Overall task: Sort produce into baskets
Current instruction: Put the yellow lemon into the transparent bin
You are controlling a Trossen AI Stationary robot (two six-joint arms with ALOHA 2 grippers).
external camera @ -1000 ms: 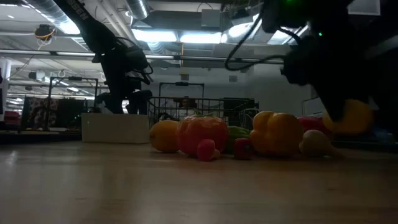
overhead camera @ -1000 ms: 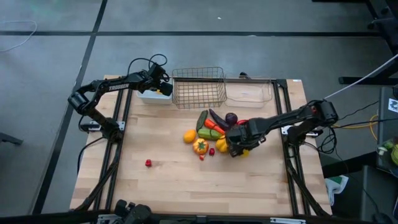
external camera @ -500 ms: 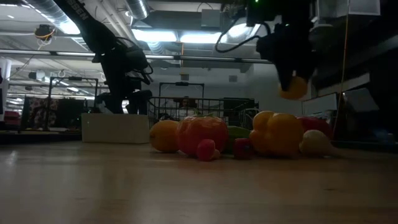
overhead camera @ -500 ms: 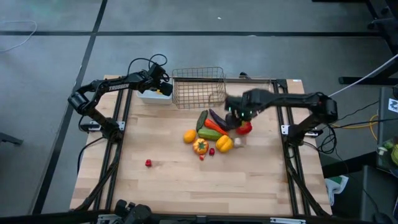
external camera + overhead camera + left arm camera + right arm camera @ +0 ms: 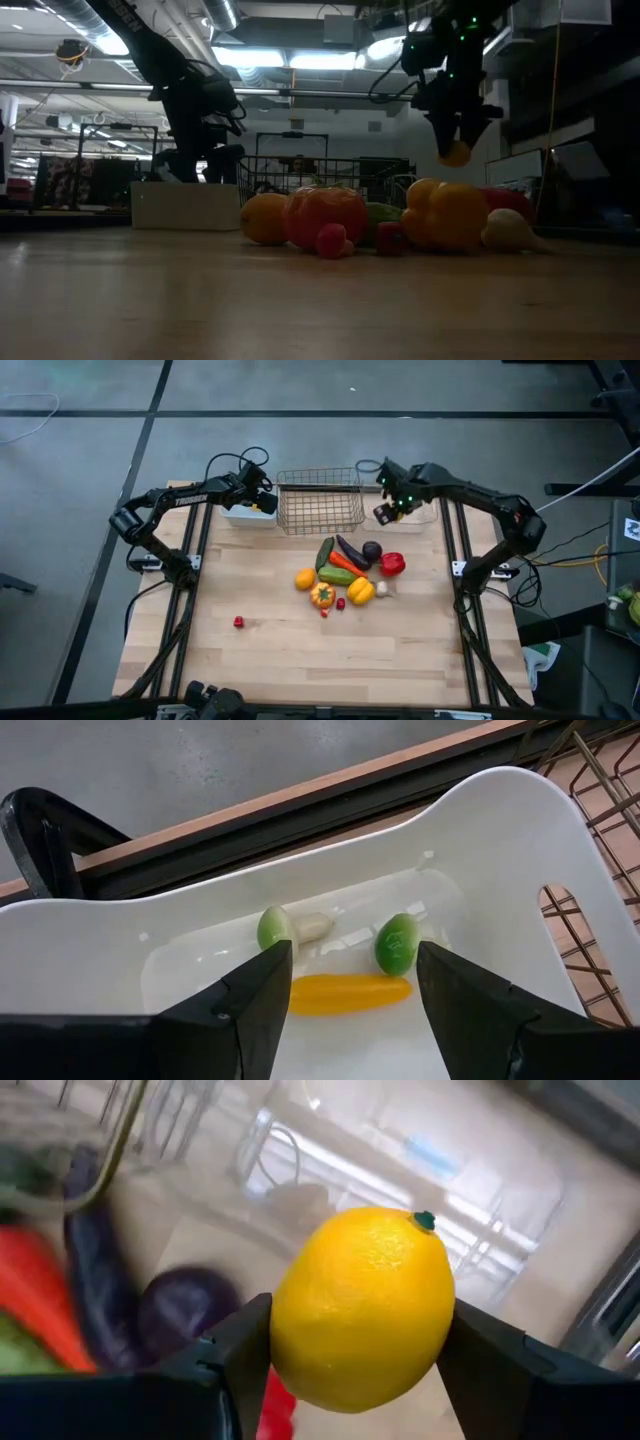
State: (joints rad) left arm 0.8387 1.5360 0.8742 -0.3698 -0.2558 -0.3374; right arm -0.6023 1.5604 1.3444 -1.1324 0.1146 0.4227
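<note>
Lemon: the right gripper (image 5: pixel 355 1380) grasps a yellow lemon (image 5: pixel 362 1305) across its middle, one dark finger on each flank, the green stem nub turned away from the wrist.
Where it is: the lemon hangs in the air, well above the table (image 5: pixel 300 660), beside the wire basket (image 5: pixel 320 500) and at the near edge of the clear bin (image 5: pixel 405 508), which lies just ahead of the fingers.
How it will handle: it looks like a light, hard, smooth toy, so it is likely slippery and apt to roll once set down; a hold across the widest part, as here, seems the safest, since the tapered ends would squirt out.
Left gripper: the left gripper (image 5: pixel 350 990) hovers with its fingers spread apart and nothing between them, just above the white tray (image 5: pixel 520 850); below it lie two small green pieces (image 5: pixel 396 942) and a yellow pepper-like piece (image 5: pixel 350 990).
Pile: the rest of the produce (image 5: pixel 345 572) sits on the near side of and below the right gripper, near the table's middle, with one small red piece (image 5: pixel 239 622) well apart.
Change: a second ago the right gripper was down at the pile's edge with the lemon; it has since lifted and swung away to the clear bin. The left arm has not moved.
</note>
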